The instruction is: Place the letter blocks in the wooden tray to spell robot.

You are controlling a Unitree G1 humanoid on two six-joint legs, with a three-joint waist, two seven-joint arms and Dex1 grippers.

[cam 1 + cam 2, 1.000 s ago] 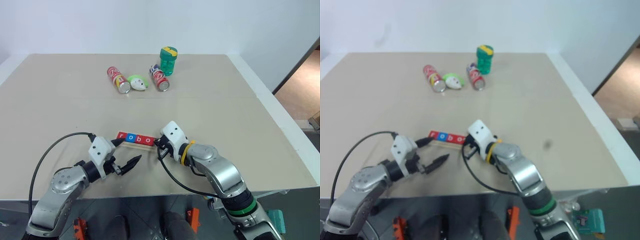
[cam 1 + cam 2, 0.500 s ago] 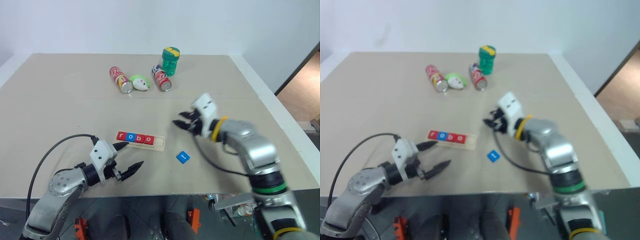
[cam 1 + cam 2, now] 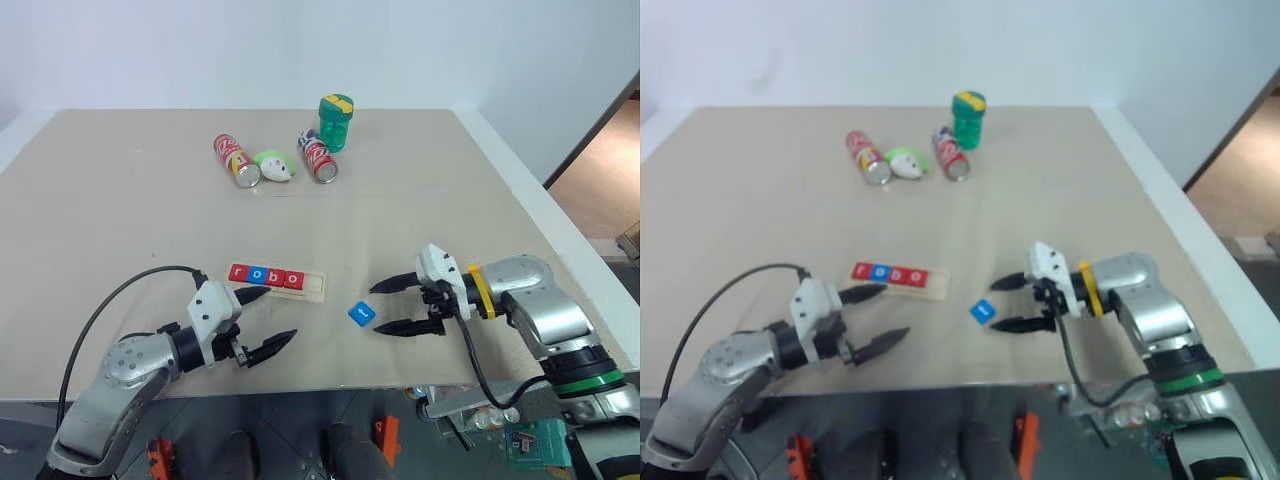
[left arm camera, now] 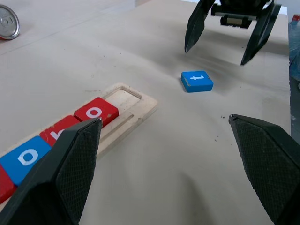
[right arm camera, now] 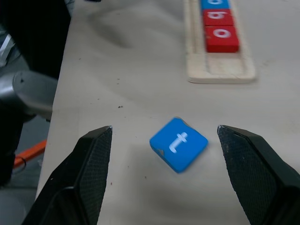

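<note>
The wooden tray (image 3: 314,287) lies near the table's front with several letter blocks (image 3: 265,276) in its groove, reading r, o, b, o; its right end slot is bare. A blue t block (image 3: 362,313) lies flat on the table just right of the tray, turned askew. My right gripper (image 3: 375,309) is low over the table right of that block, pointing left, open, with a finger on either side of the block and not touching it. My left gripper (image 3: 280,315) hangs open in front of the tray with nothing between its fingers.
Two red soda cans (image 3: 236,160) (image 3: 320,158) lie at the back with a green and white object (image 3: 275,165) between them. A green container (image 3: 337,122) stands behind. The table's front edge runs just under both grippers.
My right gripper was shut at the tray's right end; it opened, swung away to the right and came down beside the blue t block, which now lies on the table. The left gripper barely moved.
</note>
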